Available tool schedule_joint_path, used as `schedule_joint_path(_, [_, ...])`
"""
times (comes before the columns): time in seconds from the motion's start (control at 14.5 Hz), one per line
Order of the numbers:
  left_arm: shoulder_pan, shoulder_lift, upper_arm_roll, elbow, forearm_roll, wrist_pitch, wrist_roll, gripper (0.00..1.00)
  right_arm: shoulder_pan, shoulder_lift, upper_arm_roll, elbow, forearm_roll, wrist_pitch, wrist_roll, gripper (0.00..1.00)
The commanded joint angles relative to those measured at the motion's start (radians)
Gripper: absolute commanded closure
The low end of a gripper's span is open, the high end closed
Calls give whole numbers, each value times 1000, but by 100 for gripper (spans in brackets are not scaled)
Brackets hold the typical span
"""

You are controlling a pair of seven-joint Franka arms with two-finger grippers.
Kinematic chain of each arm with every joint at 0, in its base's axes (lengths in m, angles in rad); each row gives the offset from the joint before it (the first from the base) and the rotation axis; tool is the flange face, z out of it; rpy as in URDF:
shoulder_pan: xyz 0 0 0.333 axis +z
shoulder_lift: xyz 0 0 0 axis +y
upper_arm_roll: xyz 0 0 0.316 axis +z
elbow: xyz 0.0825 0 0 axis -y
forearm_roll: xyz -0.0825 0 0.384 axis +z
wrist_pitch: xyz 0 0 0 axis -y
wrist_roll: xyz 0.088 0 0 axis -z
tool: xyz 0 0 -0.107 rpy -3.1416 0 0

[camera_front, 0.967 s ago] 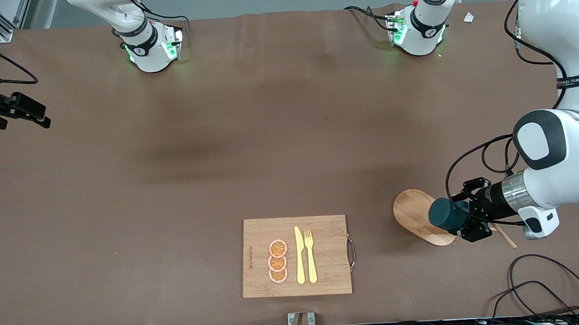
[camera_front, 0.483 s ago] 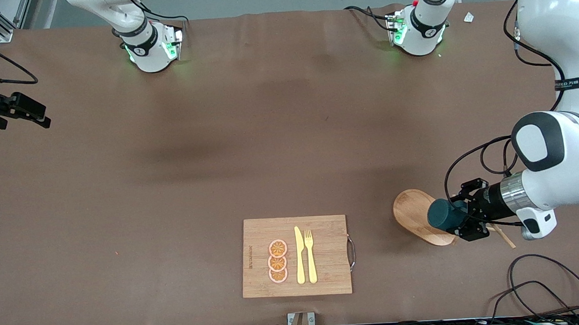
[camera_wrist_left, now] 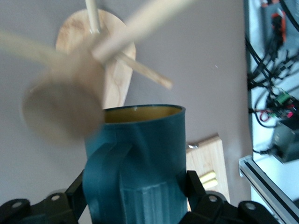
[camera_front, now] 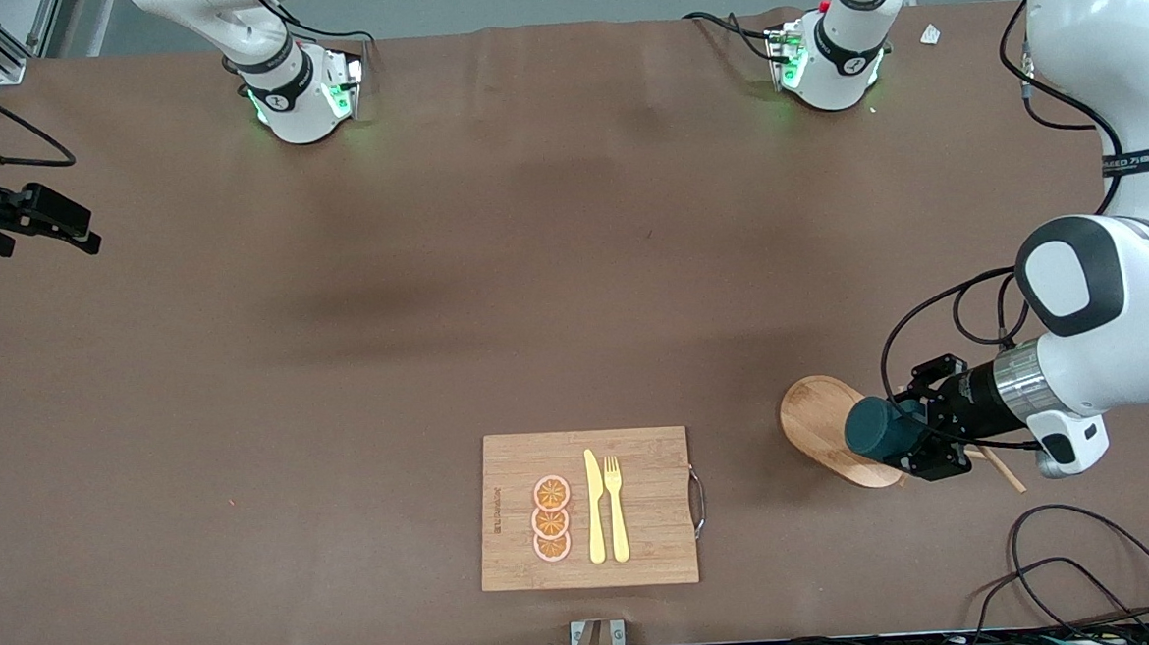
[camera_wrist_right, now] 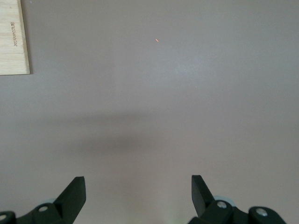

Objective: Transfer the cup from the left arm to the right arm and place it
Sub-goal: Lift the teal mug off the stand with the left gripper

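Your left end effector (camera_front: pixel 910 440), clamped on the small dark teal-green cylindrical cup (camera_front: pixel 878 427), has eased it slightly off the wooden peg rack (camera_front: pixel 829 430), at 3 o'clock from the bamboo board (camera_front: pixel 640 447). So unhooking looks nearly done; your right end effector (camera_wrist_right: pixel 138 192) waits spread apart over bare brown counter (camera_front: pixel 341 374)

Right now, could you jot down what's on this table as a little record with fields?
cup: dark teal cup, lying sideways in the left end effector, over the wooden rack's base
left end effector: shut on the cup
right end effector: open, holding nothing, waiting above bare table
cutting board: nearer the front camera, carrying three orange slices, a yellow knife and fork
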Motion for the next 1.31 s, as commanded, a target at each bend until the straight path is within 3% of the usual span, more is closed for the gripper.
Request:
schedule_joint_path(0.0, [-60,-58,-1,-5,56,-15,-28,35,5,-15,-1,-5,-11,-6,2,0])
schedule_joint_path(0.62, [-377,-41,5,-2,463,-4,-127,38,5,-15,-1,-6,-11,-6,2,0])
schedule_joint_path(1.24, [-600,22,2,-5,820,14,-317,40,5,-17,-1,-6,-11,-6,0,0])
